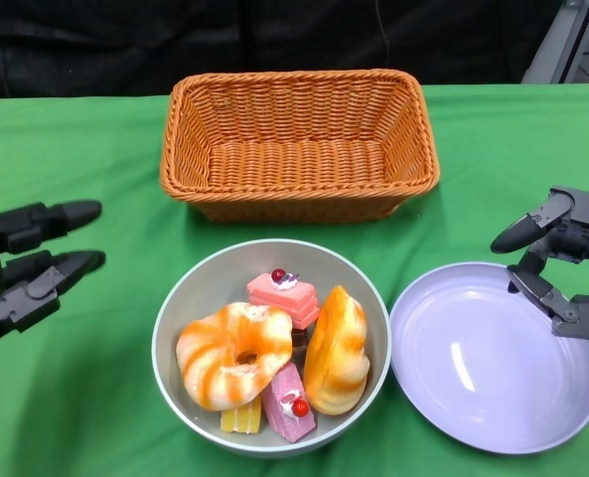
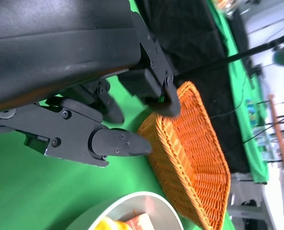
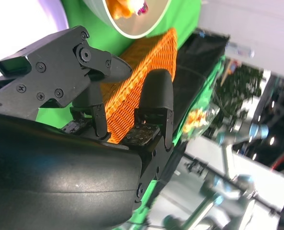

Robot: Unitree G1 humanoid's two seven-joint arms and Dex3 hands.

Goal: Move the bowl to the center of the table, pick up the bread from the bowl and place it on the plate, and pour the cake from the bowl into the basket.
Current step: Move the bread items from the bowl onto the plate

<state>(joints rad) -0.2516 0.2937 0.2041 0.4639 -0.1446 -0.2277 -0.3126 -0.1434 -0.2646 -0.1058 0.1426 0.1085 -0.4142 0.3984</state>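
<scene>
Head view is showing the grey round bowl (image 1: pixel 270 348) sitting mid-counter in front of the woven orange wicker basket (image 1: pixel 299 142) and left of the lavender round plate (image 1: pixel 495 356), so the bread step is coming up. Both are hovering empty with fingers partly spread — left robot hand (image 1: pixel 26 263) and right robot hand (image 1: pixel 562 258). Next, one is needing to reach in and grip the orange-striped ring bread (image 1: pixel 234 353) — or the oval loaf (image 1: pixel 336 350).
</scene>
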